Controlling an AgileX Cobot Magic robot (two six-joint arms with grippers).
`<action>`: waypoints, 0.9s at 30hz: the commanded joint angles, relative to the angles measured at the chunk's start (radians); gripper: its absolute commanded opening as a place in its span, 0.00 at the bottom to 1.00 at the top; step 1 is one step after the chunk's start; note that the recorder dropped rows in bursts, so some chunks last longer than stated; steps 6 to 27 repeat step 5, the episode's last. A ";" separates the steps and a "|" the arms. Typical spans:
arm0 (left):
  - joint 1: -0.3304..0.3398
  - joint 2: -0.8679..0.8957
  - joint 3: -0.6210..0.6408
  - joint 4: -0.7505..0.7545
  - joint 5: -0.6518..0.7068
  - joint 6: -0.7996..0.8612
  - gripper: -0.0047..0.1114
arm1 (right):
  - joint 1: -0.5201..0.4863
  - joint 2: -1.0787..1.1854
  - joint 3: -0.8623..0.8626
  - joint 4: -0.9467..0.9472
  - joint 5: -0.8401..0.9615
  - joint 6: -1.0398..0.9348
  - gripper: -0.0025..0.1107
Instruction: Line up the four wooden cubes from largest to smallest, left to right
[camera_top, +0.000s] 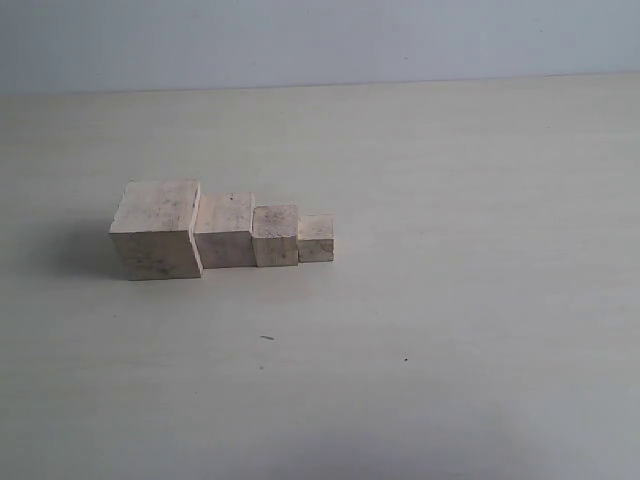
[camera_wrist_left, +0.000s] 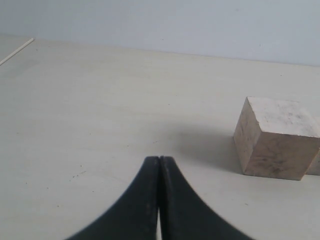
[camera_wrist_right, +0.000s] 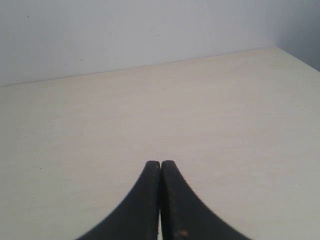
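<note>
Four pale wooden cubes stand touching in a row on the table in the exterior view: the largest cube (camera_top: 157, 229) at the left, then the second cube (camera_top: 225, 229), the third cube (camera_top: 275, 235) and the smallest cube (camera_top: 316, 238) at the right. Neither arm shows in that view. The left wrist view has the largest cube (camera_wrist_left: 276, 137) off to one side, well apart from my left gripper (camera_wrist_left: 159, 159), whose black fingers are pressed together with nothing between them. My right gripper (camera_wrist_right: 160, 163) is likewise shut and empty, over bare table with no cube in its view.
The pale tabletop (camera_top: 450, 300) runs back to a light wall (camera_top: 320, 40). A table edge (camera_wrist_left: 17, 51) shows at the far corner of the right wrist view. Small dark specks (camera_top: 267, 338) lie in front of the row.
</note>
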 joint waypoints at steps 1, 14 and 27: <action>-0.007 -0.006 0.001 -0.006 -0.012 0.002 0.04 | -0.005 -0.007 0.004 -0.005 -0.003 -0.004 0.02; -0.007 -0.006 0.001 -0.006 -0.012 0.002 0.04 | -0.005 -0.007 0.004 -0.005 -0.003 -0.004 0.02; -0.007 -0.006 0.001 -0.006 -0.012 0.002 0.04 | -0.005 -0.007 0.004 -0.005 -0.003 -0.004 0.02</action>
